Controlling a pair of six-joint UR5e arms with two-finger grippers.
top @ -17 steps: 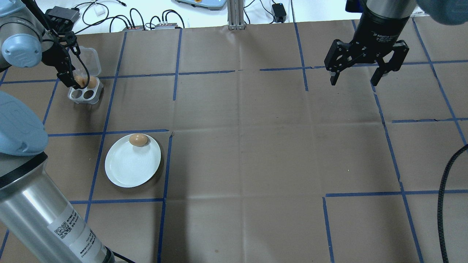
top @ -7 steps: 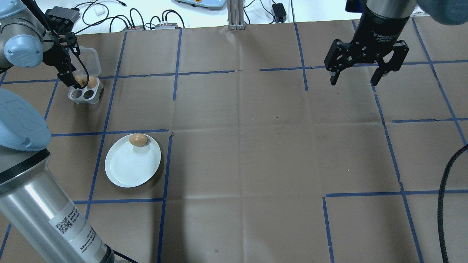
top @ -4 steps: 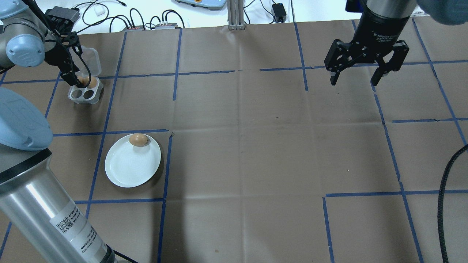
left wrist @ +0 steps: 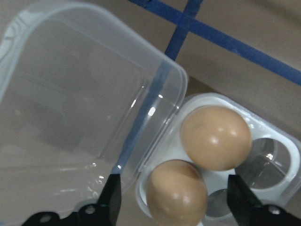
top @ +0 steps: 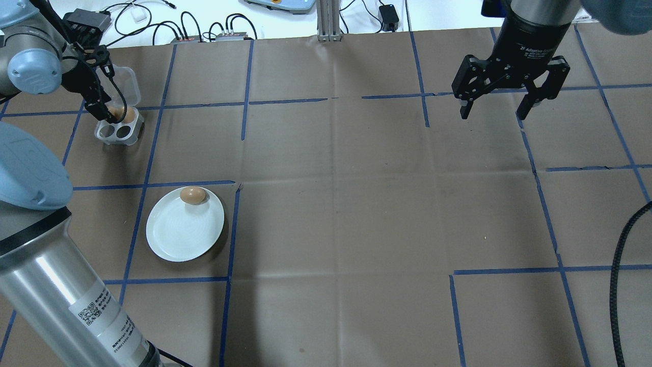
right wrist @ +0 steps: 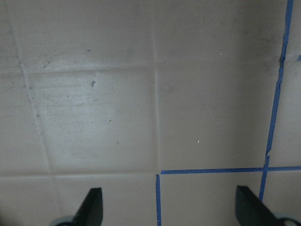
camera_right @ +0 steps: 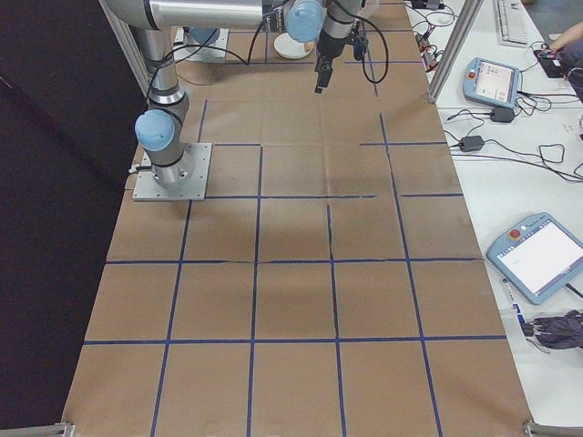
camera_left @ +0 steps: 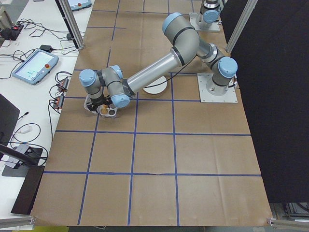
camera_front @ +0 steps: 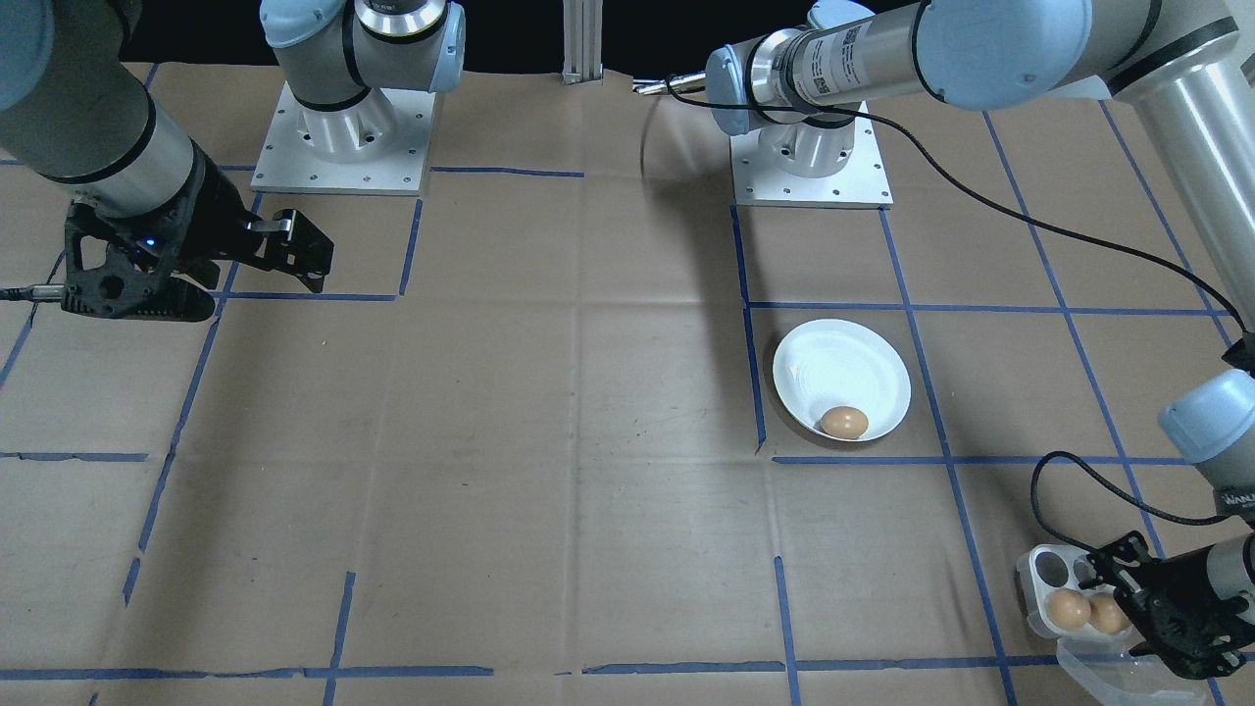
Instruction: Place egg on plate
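Eggs [left wrist: 178, 193] sit in the little tray [left wrist: 277, 150], well apart from the plate [top: 178, 234]. Open left gripper [left wrist: 174, 200] straddles one. Eggshell looks smooth, light, and easy to crack, so squeeze its round sides gently. Right gripper [top: 496, 109] hangs open, far away.

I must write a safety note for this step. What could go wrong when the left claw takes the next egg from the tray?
1. The left claw is open around the nearer egg, which touches the second egg. A finger could knock that neighbour.
2. The tray looks light, so it might lift with the egg.
3. One egg already lies at the plate rim, so a new egg could bump it.
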